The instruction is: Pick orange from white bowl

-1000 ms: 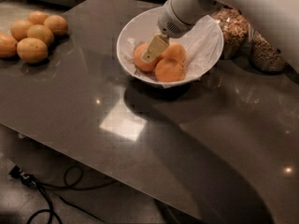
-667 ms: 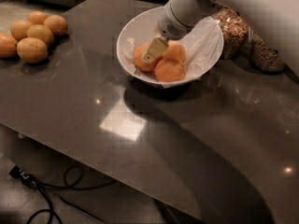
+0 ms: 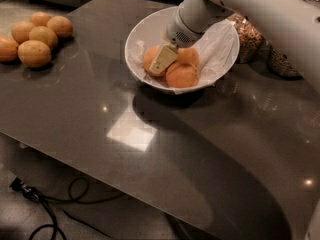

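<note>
The white bowl (image 3: pixel 136 40) with its paper liner stands at the back middle of the dark table. Three oranges lie in it: one on the left (image 3: pixel 148 59), one at the front (image 3: pixel 182 76) and one behind (image 3: pixel 190 55). My gripper (image 3: pixel 161 63) reaches down into the bowl from the upper right, its cream-coloured tip resting over the left orange, between it and the other two. The white arm (image 3: pixel 240 9) covers the bowl's back rim.
Several duller, yellower fruits (image 3: pixel 35 36) lie in a group at the table's far left. Glass jars of grain (image 3: pixel 248 36) stand right behind the bowl, partly hidden by the arm. The table's front edge runs diagonally, with cables (image 3: pixel 45 204) on the floor below.
My gripper has sunk slightly lower and to the left, closer onto the left orange. The bowl and oranges have not moved.
</note>
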`<move>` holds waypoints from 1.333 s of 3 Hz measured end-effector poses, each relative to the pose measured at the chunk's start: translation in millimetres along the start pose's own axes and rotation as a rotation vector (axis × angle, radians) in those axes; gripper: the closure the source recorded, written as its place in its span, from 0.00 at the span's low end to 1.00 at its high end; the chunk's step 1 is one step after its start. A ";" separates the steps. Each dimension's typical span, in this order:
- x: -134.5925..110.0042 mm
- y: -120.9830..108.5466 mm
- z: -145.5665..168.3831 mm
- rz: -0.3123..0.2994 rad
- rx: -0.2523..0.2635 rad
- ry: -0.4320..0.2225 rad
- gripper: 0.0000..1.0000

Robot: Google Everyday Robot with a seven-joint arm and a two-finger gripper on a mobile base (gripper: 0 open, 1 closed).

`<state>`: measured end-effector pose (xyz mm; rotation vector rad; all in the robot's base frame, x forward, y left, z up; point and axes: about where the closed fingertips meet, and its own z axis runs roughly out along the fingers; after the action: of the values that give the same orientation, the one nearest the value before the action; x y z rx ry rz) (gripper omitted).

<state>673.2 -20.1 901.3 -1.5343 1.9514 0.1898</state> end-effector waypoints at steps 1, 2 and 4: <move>-0.2 4.3 11.3 -0.005 -0.028 0.015 0.28; 0.5 7.3 22.9 -0.005 -0.055 0.031 0.31; 5.2 9.8 41.5 0.001 -0.092 0.052 0.49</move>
<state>679.9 -1.4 863.3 -1.6121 2.0088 0.2455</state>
